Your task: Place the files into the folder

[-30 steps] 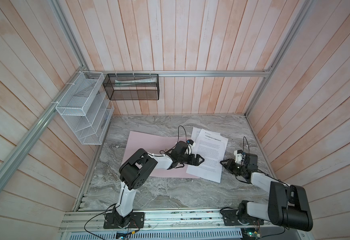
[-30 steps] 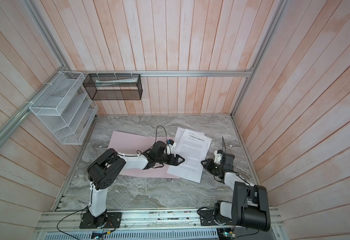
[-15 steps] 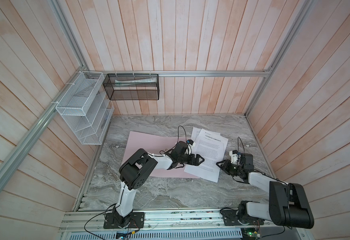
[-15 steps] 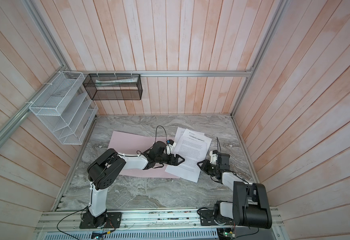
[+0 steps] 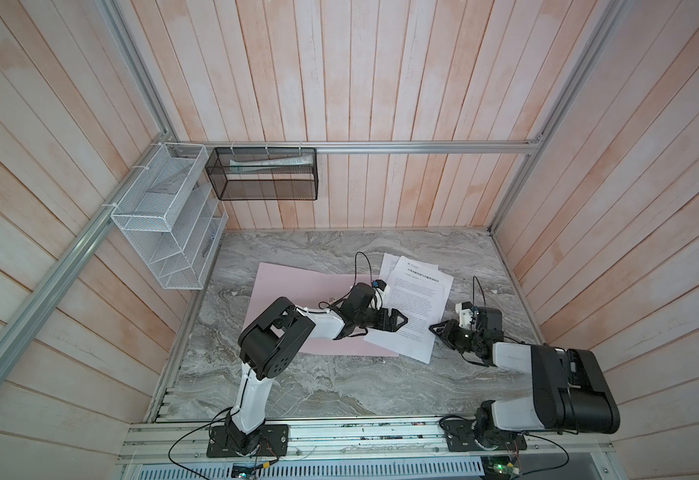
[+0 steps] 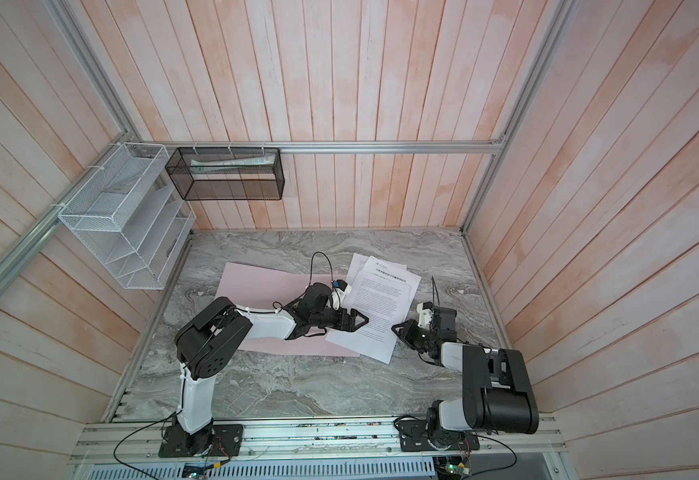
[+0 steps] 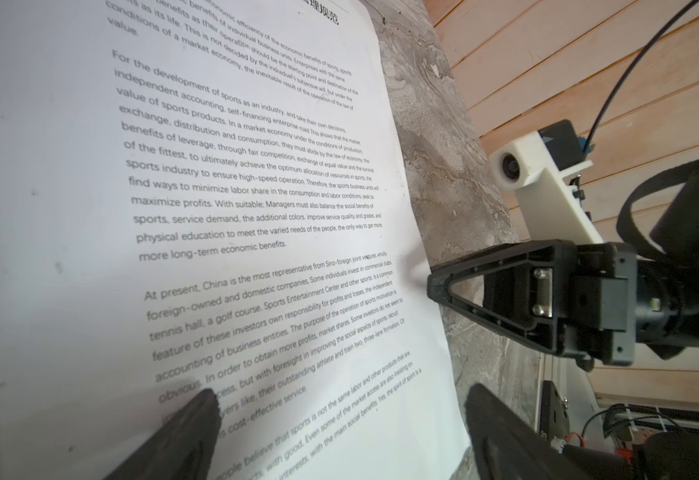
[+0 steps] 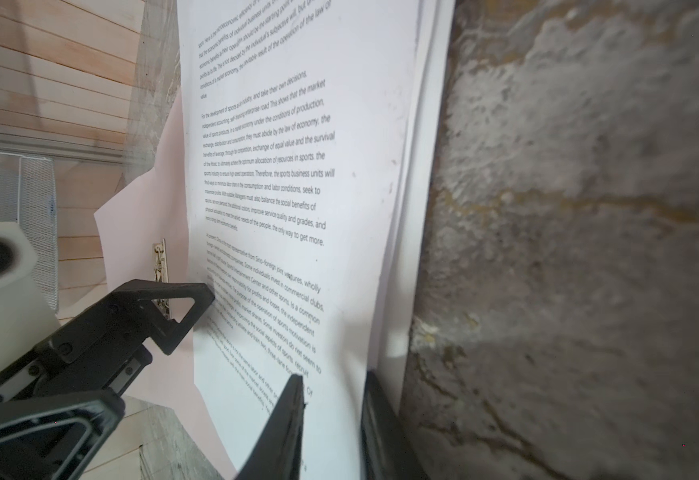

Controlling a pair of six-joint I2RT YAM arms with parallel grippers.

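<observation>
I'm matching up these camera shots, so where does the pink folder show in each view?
In a top view: the folder lies left of the files, partly under them.
In a top view: the same place.
Left wrist: not in it.
Right wrist: a pink band beside the files.
Landmark: the files, in every view.

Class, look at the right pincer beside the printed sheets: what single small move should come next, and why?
Probably close the right pincer on the files: its jaws stand apart astride the stack's edge, and the files lie only partly on the folder, so they need a grip before sliding across.
</observation>
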